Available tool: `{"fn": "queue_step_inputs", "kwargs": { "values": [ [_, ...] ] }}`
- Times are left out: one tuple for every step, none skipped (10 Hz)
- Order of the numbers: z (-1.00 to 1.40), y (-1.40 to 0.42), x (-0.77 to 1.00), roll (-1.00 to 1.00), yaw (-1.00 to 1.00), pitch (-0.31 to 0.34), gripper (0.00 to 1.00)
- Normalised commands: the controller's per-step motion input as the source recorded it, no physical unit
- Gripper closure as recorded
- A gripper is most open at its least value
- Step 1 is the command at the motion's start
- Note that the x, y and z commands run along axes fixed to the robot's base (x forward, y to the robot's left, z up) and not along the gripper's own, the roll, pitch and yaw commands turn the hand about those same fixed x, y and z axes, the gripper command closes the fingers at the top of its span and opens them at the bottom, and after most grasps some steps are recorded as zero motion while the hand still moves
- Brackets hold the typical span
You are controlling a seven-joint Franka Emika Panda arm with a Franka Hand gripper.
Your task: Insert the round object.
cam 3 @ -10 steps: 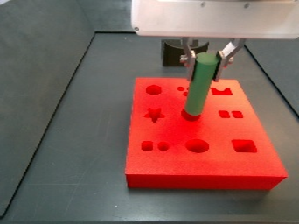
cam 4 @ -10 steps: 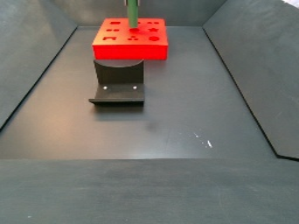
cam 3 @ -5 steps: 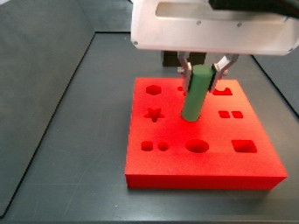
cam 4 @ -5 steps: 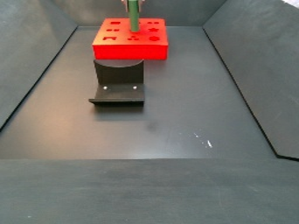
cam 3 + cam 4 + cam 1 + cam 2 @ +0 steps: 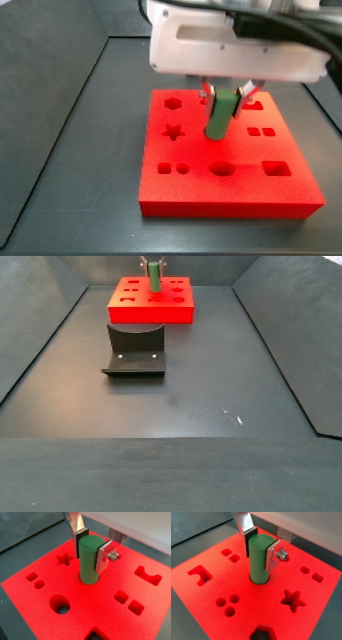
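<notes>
2 wrist views show my gripper (image 5: 93,543) clamped on the round object (image 5: 89,562), its plain green shaft upright between my silver fingers (image 5: 104,555), its lower end meeting the red block (image 5: 40,564) among the cut-outs; it sits in a round hole. From the opposite wrist angle the round object (image 5: 259,561) stands the same way in my gripper (image 5: 263,541), matte and smooth with a flat top. In a side view the gripper (image 5: 223,97) sits lower than 1 second ago and less green peg (image 5: 219,116) shows above the block (image 5: 287,195), so I judge insertion is under way. In the far side view the peg (image 5: 155,278) is a short green stub on the block (image 5: 150,313), behind the fixture (image 5: 135,352).
</notes>
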Motion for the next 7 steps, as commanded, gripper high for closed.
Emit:
{"fn": "queue_step_inputs", "kwargs": {
  "values": [
    [-1.00,-0.08,0.31,0.02,0.00,0.000,1.00],
    [-1.00,-0.08,0.29,0.02,0.00,0.000,1.00],
    [-1.00,-0.07,0.27,0.04,0.00,0.000,1.00],
    [-0.91,-0.07,0.26,0.07,0.00,0.014,1.00],
    [-0.61,-0.07,0.01,0.12,0.00,0.076,1.00],
    [-0.11,-0.01,0.00,0.04,0.00,0.049,1.00],
    [0.00,0.00,0.00,0.00,0.00,0.000,1.00]
  ]
}}
